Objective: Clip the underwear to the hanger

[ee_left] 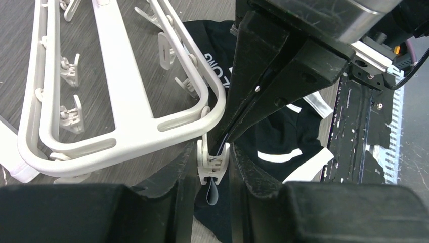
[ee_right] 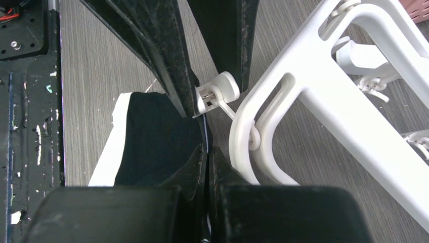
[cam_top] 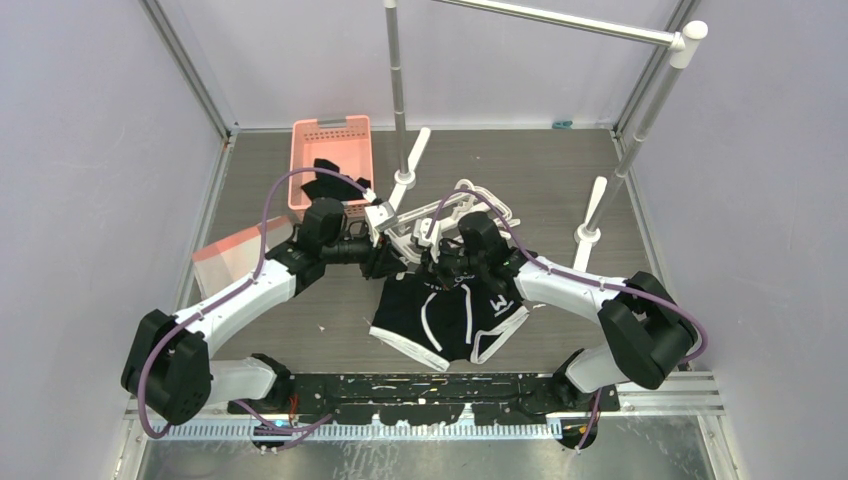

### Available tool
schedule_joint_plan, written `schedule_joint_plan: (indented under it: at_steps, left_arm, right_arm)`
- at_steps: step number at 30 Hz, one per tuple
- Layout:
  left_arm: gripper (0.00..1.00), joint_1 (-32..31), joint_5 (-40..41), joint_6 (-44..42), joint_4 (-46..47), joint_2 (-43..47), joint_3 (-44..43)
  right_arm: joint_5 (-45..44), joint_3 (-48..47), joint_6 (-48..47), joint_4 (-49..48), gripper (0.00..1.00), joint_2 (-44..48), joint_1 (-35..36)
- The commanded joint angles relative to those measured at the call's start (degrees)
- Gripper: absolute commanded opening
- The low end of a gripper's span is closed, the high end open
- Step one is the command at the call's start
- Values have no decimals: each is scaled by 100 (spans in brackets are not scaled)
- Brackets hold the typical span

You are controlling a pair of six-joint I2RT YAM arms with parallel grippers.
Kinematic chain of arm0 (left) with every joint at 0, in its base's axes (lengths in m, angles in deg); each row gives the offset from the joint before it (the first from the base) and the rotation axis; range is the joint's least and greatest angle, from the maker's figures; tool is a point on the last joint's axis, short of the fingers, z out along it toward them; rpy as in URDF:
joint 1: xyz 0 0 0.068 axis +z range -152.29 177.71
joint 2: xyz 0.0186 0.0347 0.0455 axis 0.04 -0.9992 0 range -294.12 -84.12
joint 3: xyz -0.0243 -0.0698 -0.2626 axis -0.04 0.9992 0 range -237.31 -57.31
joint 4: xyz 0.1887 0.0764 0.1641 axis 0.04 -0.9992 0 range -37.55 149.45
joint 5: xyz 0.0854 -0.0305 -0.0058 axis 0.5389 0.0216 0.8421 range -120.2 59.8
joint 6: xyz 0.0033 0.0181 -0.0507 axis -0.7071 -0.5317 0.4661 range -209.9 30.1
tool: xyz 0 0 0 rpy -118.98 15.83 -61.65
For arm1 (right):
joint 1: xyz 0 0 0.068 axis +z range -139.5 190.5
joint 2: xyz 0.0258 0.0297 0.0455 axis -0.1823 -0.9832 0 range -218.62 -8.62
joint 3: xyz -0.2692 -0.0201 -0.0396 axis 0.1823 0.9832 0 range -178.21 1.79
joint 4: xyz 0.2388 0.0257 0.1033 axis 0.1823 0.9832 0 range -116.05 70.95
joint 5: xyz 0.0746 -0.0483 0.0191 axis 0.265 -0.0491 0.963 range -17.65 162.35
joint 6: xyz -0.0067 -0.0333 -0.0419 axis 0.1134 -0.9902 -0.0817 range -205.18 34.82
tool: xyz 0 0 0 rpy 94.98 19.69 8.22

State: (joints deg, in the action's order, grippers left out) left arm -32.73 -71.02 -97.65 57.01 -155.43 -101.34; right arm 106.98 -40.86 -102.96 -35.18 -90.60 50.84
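The underwear (cam_top: 450, 320), black with white piping, lies on the table below the white hanger (cam_top: 470, 200). In the left wrist view my left gripper (ee_left: 213, 147) straddles one small white clip (ee_left: 210, 164) at the hanger's (ee_left: 116, 134) corner, a finger touching each side. A thin fold of the underwear (ee_left: 283, 136) pokes out through that clip. My right gripper (ee_right: 208, 148) is shut on the underwear's (ee_right: 157, 136) edge just below the clip (ee_right: 217, 93), beside the hanger frame (ee_right: 324, 96). The two grippers meet almost tip to tip over the garment.
A pink basket (cam_top: 332, 160) with black garments (cam_top: 335, 185) stands at the back left. The grey metal rail stand (cam_top: 398, 90) rises behind the hanger, its feet on either side. A pale pink sheet (cam_top: 232, 255) lies at the left. The black base rail (cam_top: 440, 390) runs along the near edge.
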Motion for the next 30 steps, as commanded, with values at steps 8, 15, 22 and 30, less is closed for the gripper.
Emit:
schedule_joint_plan:
  at_steps: [8,15,22,30]
  left_arm:
    - [37,-50,-234,113,261,266,-158]
    - [46,-50,-222,223,304,259,-149]
    - [55,-51,-165,587,389,272,-149]
    - [76,-49,1073,1453,231,556,-61]
  right_arm:
    - [8,-239,120,-494,1,175,-61]
    - [-17,-226,115,-502,1,152,-60]
    - [-71,-275,122,-572,1,-93,-68]
    - [-69,-673,327,-557,3,-755,-78]
